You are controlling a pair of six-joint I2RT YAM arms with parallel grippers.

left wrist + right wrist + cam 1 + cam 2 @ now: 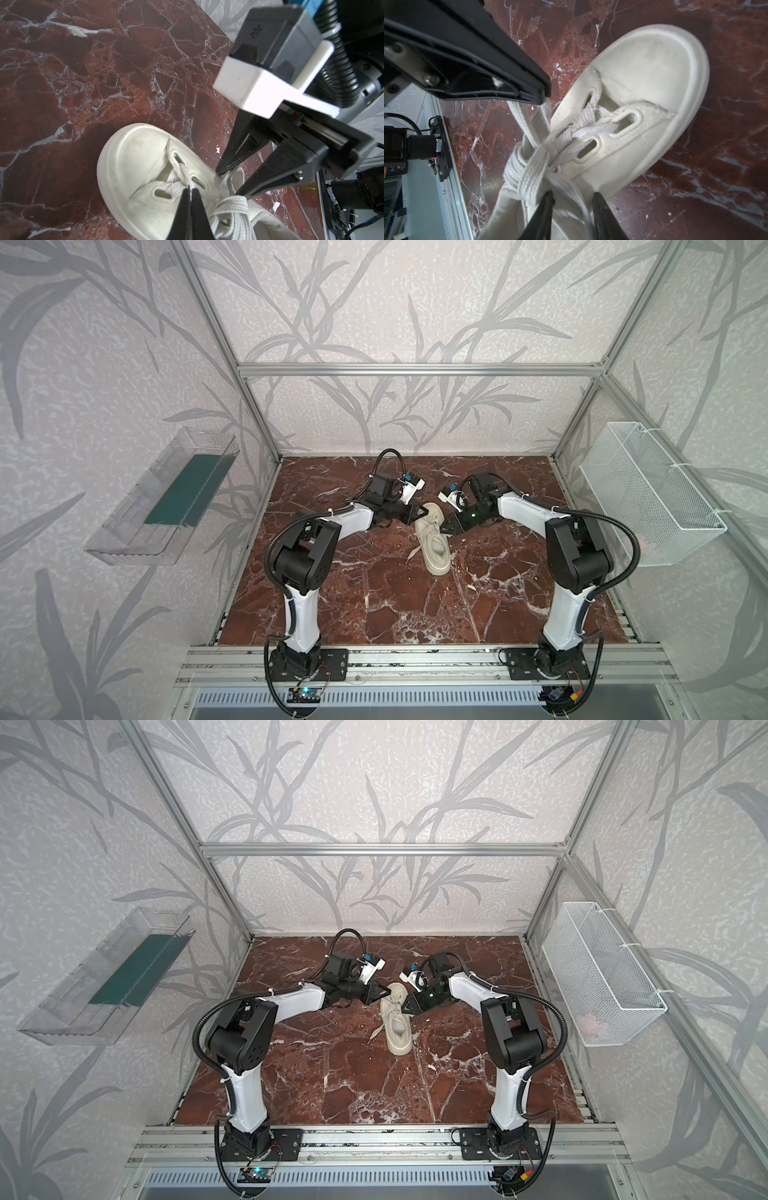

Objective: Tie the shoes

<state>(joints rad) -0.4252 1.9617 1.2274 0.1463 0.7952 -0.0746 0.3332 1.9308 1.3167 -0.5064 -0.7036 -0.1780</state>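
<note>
- The sneaker (434, 543) lies flat near the middle of the marble surface (374, 593), sole down. Its toe points at the back wall and its heel at the arm bases.
- The laces (529, 172) are threaded through the eyelets and crossed into a bunched knot above the sneaker's tongue, so the first crossing looks done.
- It is not a finished bow. One loose end (412, 552) trails onto the surface beside the sneaker's mid-sole, and the bundle looks slack.
- The left claw (190, 191) is beside the sneaker's toe with its jaws pressed together on a lace. The right wrist view shows two strands running from the knot up into its tip, like a loop held taut.
- The right claw (573, 199) is at the opposite flank of the sneaker, over the knot. Its jaws stand apart with a flat strand between them, not yet pinched.
- What seems left is to clamp that strand, pull both sides and cinch the bow.
- The main obstacle, in my judgement, is crowding: both claws work just beside each other above the sneaker's laces, so their tips could knock together.
- A clear wall tray (137, 531) and a white wire basket (648, 489) hang well apart from the sneaker. Neither blocks anything.
</note>
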